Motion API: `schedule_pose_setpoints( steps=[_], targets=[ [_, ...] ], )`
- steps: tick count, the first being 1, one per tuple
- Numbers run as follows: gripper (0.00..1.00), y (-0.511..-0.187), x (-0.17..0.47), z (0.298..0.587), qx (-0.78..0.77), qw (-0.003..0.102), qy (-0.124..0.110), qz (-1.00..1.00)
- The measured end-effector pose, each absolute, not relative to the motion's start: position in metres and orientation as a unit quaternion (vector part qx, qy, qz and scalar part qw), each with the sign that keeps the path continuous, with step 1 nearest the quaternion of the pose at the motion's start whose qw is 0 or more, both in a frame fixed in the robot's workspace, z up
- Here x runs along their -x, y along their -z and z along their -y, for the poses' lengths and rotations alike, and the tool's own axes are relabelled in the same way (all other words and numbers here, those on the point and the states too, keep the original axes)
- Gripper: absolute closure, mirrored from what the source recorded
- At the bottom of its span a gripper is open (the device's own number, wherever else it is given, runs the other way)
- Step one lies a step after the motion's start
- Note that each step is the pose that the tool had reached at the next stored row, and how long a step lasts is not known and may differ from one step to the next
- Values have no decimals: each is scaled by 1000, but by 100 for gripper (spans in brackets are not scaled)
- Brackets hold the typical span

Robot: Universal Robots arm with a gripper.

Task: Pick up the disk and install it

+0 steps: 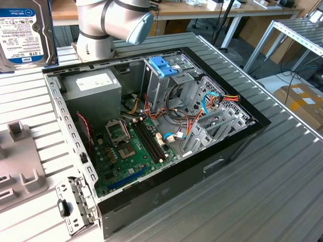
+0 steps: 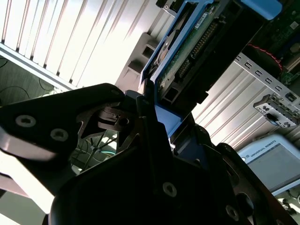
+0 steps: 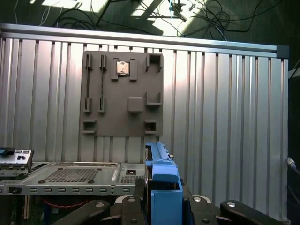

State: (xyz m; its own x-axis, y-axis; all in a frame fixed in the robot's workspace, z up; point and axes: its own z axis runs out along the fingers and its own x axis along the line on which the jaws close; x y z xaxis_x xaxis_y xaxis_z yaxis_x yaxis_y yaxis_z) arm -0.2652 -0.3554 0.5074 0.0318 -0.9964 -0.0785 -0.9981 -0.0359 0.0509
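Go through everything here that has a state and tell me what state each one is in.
disk: clamped in the gripper, held above the table, not yet installed.
gripper: shut on the disk.
computer case: lying on its side, side panel off, interior open.
grey fixture plate: flat on the table, one pocket holding a small chip.

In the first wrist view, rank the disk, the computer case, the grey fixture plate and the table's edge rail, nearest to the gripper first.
1. the disk, held by the gripper.
2. the computer case, close beside.
3. the grey fixture plate, on the table.
4. the table's edge rail, beyond the plate.
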Motion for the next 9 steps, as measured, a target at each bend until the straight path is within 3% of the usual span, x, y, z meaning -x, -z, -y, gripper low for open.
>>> schedule_pose_setpoints(
  steps=[9],
  targets=[
    [63,-507,259,355,718,9,-46,-694]
  ],
)
